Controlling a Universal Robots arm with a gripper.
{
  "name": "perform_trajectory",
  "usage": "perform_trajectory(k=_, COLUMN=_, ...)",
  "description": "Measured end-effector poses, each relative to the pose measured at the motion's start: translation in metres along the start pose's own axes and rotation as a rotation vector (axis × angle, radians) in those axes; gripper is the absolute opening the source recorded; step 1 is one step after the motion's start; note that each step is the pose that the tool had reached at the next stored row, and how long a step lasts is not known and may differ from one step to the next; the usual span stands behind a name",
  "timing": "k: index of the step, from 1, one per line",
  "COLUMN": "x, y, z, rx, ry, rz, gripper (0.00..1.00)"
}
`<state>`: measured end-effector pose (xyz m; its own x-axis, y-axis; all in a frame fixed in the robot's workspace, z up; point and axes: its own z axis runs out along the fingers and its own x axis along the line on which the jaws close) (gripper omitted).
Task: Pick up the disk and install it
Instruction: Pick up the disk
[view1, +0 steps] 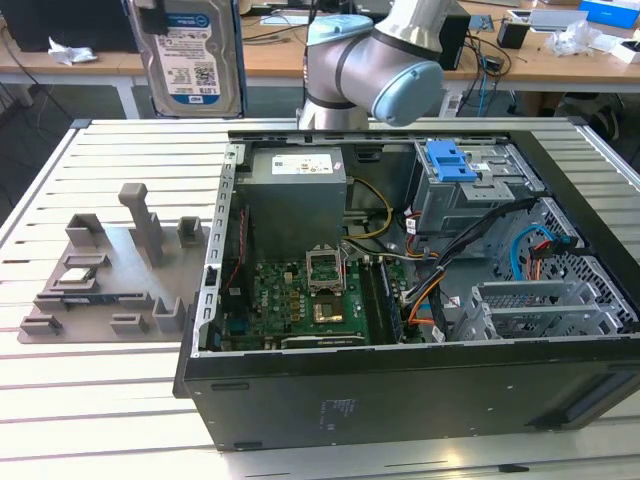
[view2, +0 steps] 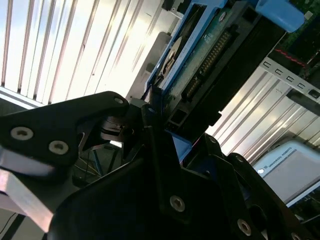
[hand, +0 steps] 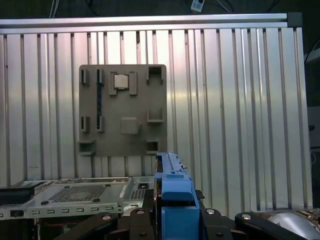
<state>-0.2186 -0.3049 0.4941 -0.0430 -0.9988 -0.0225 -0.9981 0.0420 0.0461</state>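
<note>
Disk (view1: 190, 60) is up in the air, well above the surface (view1: 100, 400), on the exterior view's left, hanging on edge w/ its label side toward that camera. Jaws are closed on it: in the second wrist view the black fingers (view2: 150, 125) pinch one long side of the blue carrier frame, connector edge running away from them. Side grip prob. chosen so the short ends of the carrier stay free to slide into a bay; that's a judgement. Arm (view1: 372, 62) bends across from behind the PC case (view1: 350, 400). In the first wrist view the disk's blue frame (hand: 172, 195) points down at the grey fixture plate (hand: 122, 145), w/ the case edge just beside it, so the disk sits over the gap betw. plate and case, not yet over the bay. Plate carries a small square chip (hand: 121, 81) in one pocket, plus raised posts and brackets. Case lies on its side, lid off, which gives access from above: inside are the motherboard (view1: 300, 300), power supply box (view1: 295, 195), cable bundle (view1: 470, 270), and a grey drive cage (view1: 480, 200) w/ blue latch piece (view1: 450, 160) on top. Disk picked, not installed.
</note>
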Motion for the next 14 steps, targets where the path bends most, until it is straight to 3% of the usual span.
perform_trajectory(k=3, x=-0.0006, y=-0.0248, z=-0.0011, rx=-0.0025, ry=0.0001, rz=0.0, gripper=0.37)
perform_trajectory(k=8, x=0.0056, y=-0.0535, z=-0.0024, rx=-0.0051, ry=0.0002, rz=0.0, gripper=0.37)
perform_trajectory(k=13, x=0.009, y=-0.0689, z=-0.003, rx=-0.006, ry=0.0002, rz=0.0, gripper=0.37)
perform_trajectory(k=14, x=0.0102, y=-0.0758, z=-0.0033, rx=-0.0067, ry=0.0003, rz=0.0, gripper=0.37)
